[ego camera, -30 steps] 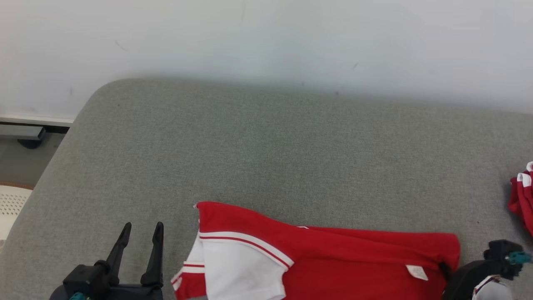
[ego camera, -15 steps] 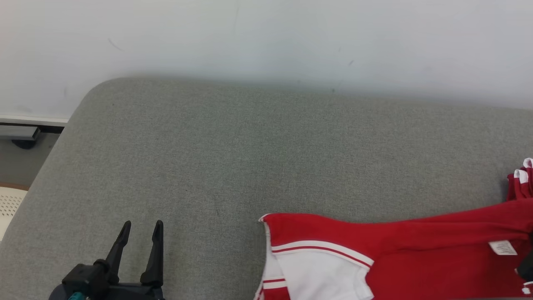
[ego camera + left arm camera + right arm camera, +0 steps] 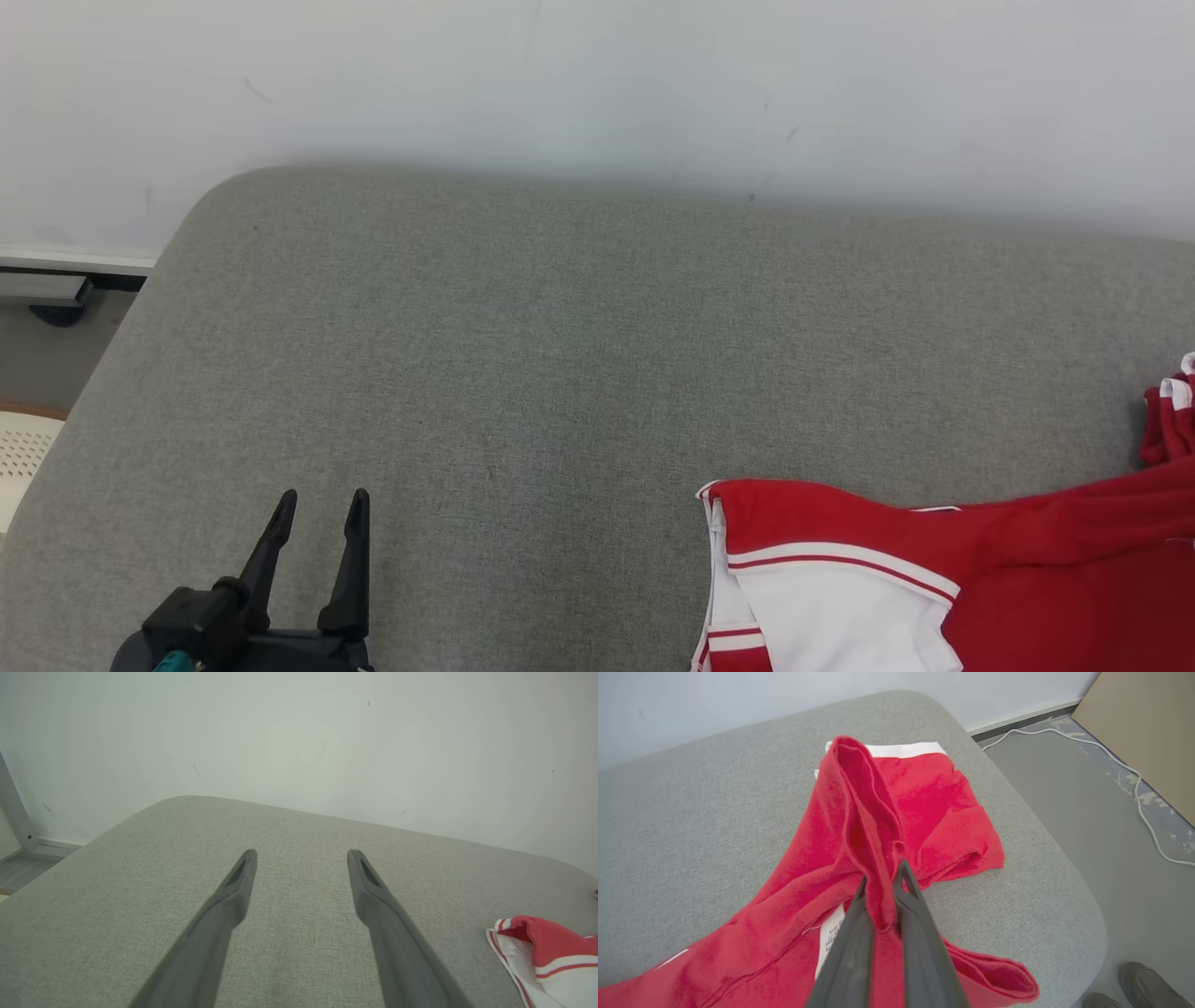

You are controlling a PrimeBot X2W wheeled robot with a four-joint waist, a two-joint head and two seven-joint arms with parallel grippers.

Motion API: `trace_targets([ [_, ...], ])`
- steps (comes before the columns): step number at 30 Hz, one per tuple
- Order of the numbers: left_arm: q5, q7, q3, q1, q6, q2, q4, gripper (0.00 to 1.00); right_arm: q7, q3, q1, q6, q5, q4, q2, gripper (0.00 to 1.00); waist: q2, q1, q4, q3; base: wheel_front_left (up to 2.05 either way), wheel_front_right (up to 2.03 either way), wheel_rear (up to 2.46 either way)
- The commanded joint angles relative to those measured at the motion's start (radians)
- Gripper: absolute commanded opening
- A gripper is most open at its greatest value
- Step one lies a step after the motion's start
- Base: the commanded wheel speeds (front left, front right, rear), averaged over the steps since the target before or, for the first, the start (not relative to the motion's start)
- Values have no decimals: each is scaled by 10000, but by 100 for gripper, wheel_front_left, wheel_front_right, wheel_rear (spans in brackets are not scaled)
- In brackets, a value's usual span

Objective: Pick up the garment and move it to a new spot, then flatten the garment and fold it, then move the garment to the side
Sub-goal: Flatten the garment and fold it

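Observation:
The garment (image 3: 934,569) is red with white panels and stripes, lying at the lower right of the grey cushion (image 3: 560,355) in the head view. Its white-trimmed edge (image 3: 537,952) shows at the right of the left wrist view. My right gripper (image 3: 882,879) is shut on a raised red fold of the garment (image 3: 868,812), lifting it off the cushion. My left gripper (image 3: 317,518) stands open at the lower left, well apart from the cloth, with nothing between its fingers (image 3: 238,882).
The cushion's rounded right end (image 3: 1064,896) drops to a grey floor with a white cable (image 3: 1134,788) and a brown board (image 3: 1148,728). A person's shoes (image 3: 1134,984) stand by that end. More red cloth (image 3: 1172,411) lies at the right. A white wall (image 3: 597,84) backs the cushion.
The garment has been dragged rightward across the cushion, its left edge going from near the middle to the right side. My right gripper has left the head view. The left gripper has stayed put.

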Motion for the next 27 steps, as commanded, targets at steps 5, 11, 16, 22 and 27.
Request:
trace_targets([
  [5,95,-50,12,-26,-64,6,80,100,756,1551,695,-16,1218,-29,-34,0,0,-1,45,-120,0,0,0],
  [11,92,-50,-15,17,-70,-14,161,100,1204,3521,1461,-15,2496,-245,-40,0,0,-1,131,-205,0,0,0],
  [16,105,-50,-27,35,-95,-32,193,100,1288,4624,1782,-15,3119,-270,-43,0,0,-1,216,-247,0,0,0],
  [22,127,-50,-50,26,-132,-44,256,100,1092,5881,2019,-13,3699,-140,-38,0,0,-1,370,-291,0,0,0],
  [27,139,-50,-3,60,-148,-28,244,100,874,6609,2025,-13,3968,-70,-40,0,0,-1,433,-335,0,0,0],
])
